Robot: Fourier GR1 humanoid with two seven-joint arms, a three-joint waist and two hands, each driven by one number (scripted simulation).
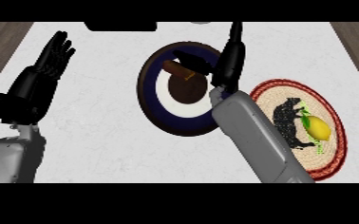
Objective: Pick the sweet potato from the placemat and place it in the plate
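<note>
R hand [210,66] over the plate [151,105], near the counter's [105,137] far edge; forearm [256,133] comes in from the near-right and crosses the plate's right rim. Fingers reach left over the plate's upper part w/ the sweet potato [179,71] at their tips. Can't tell from this angle if fingers are curled on it or just above it. Grip state: not determinable.

Sweet potato: brown, elongated, lying tilted in the upper part of the plate, over the white ring and beside the brown centre. It is off the placemat [333,137].

Plate: dark brown rim, navy band, white ring, brown centre. Sits approx mid-counter, just left of the placemat; whether the two touch is hidden by the forearm.

Placemat: round, woven, red border, toward the counter's right edge. Black animal print [288,121] and a yellow lemon w/ green leaves [317,128] on it. No text or brand readable.

L hand [52,61] near the counter's left edge, open, fingers straight and up, resting, nothing in it.

Open room: wide bare white counter btw L hand and plate, also along the near edge below the plate. Dark object [120,26] at far edge, partly cut off; can't identify.
</note>
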